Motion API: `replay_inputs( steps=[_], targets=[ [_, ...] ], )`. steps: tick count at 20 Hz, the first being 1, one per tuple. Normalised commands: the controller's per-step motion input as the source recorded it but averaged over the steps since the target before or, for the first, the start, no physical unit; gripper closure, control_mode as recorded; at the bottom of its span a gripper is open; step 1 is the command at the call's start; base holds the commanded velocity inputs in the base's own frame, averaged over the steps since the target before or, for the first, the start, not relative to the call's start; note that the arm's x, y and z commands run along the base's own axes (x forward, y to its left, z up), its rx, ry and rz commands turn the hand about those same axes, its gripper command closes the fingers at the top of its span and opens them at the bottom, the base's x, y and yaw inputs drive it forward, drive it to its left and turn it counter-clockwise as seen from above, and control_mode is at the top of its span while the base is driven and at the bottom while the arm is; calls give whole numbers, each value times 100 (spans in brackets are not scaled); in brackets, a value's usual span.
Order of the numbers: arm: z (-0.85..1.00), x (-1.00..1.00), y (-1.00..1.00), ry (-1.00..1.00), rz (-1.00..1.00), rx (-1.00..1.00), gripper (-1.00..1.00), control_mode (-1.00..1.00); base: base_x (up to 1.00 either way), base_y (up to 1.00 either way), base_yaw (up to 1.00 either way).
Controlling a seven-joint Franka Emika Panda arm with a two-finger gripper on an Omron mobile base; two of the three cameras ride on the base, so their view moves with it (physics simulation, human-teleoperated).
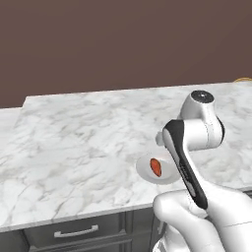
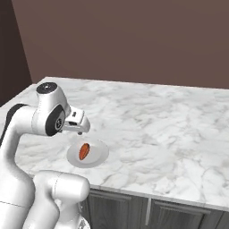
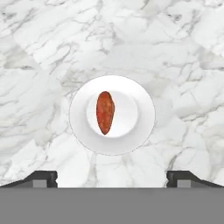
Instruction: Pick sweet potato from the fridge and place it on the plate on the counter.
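Here the claw (image 3: 112,177) hangs wide open and empty above the plate (image 3: 140,131), which sits near the front edge of the bench (image 1: 74,147). The sweet potato (image 3: 105,112) lies in the plate's middle. Beyond, bare marble runs to the brown wall (image 2: 134,40).

Left base view: behind-left of arm, facing forward and down over the worktop (image 1: 74,147). Right base view: behind-right, same worktop and plate (image 2: 100,154) shared. Hand view: close above, looking straight down on the plate.
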Motion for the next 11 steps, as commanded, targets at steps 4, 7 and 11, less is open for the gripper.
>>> replay_inputs(
  steps=[4,7,11],
  targets=[
    [78,-68,-4,-19,0,0,-100,-100,0,0,0],
    [63,-73,-3,-20,0,0,-100,-100,0,0,0],
    [62,-89,-1,-12,0,0,-100,-100,0,0,0]
  ],
)
